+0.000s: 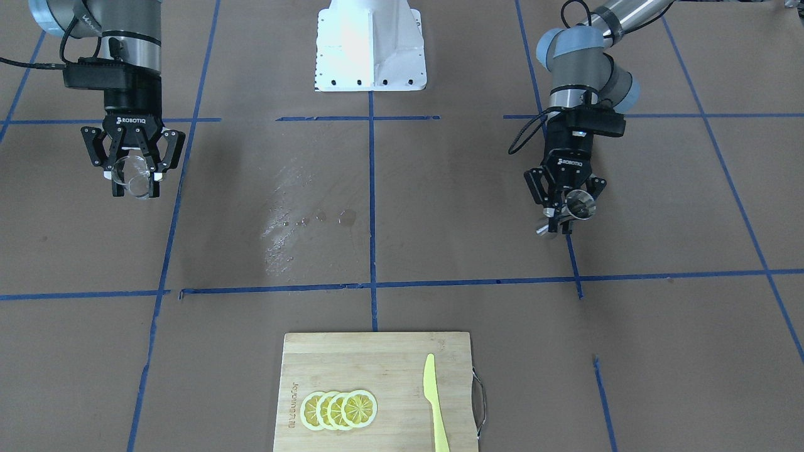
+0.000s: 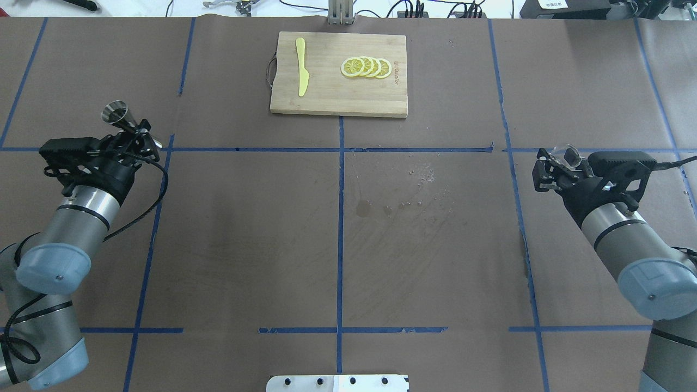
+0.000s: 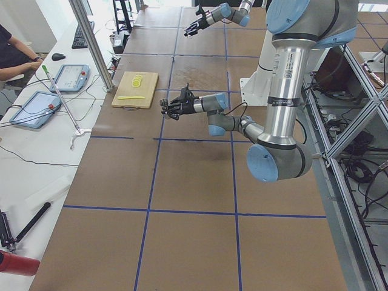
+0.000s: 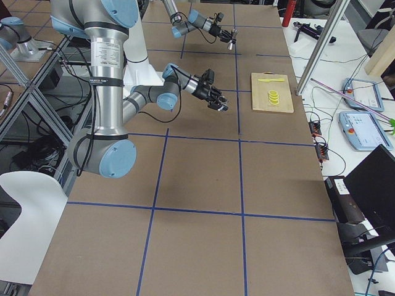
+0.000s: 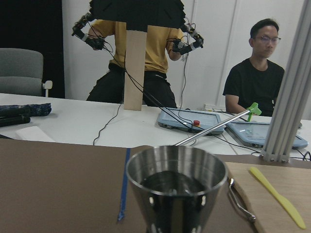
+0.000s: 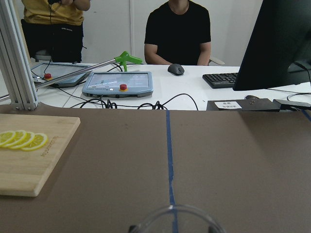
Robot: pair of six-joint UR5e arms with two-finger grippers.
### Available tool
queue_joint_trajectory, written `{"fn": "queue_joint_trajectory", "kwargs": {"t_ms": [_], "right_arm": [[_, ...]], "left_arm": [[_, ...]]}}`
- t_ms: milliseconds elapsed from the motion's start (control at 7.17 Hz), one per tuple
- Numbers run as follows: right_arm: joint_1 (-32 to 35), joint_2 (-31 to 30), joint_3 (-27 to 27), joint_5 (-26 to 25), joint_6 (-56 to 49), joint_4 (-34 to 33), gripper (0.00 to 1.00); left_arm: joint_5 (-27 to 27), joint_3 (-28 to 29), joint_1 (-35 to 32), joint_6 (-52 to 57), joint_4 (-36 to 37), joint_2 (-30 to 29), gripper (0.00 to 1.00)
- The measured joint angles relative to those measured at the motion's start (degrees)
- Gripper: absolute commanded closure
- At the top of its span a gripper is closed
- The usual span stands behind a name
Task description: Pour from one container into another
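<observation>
Two arms reach out wide, well apart. In the front view, my left fingers are at the right, closed around the thin middle of the steel jigger. My right fingers are at the upper left of that view, closed on the clear glass cup. I see both held up off the brown desk. Between them, near the middle of the desk, is a wet patch with a few drops beside it. At the bottom of that view sits a wooden cutting board. On it are four lemon slices that overlap, and a yellow-green knife near them. Blue tape lines cross the desk.
</observation>
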Motion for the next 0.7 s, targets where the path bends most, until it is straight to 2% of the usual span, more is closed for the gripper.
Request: {"fn": "queue_joint_trajectory", "kwargs": {"t_ms": [279,698], "right_arm": [[-0.04,-1.24,-3.5,-0.22,-0.08,6.51,1.0],[-0.12,-1.35,-4.11,-0.48,0.25,7.56,1.0]], "left_arm": [[5.57,2.09,1.72,-5.23,0.0,3.12,1.0],[14.05,6.33,7.74,-9.44,-0.46,3.77,1.0]]}}
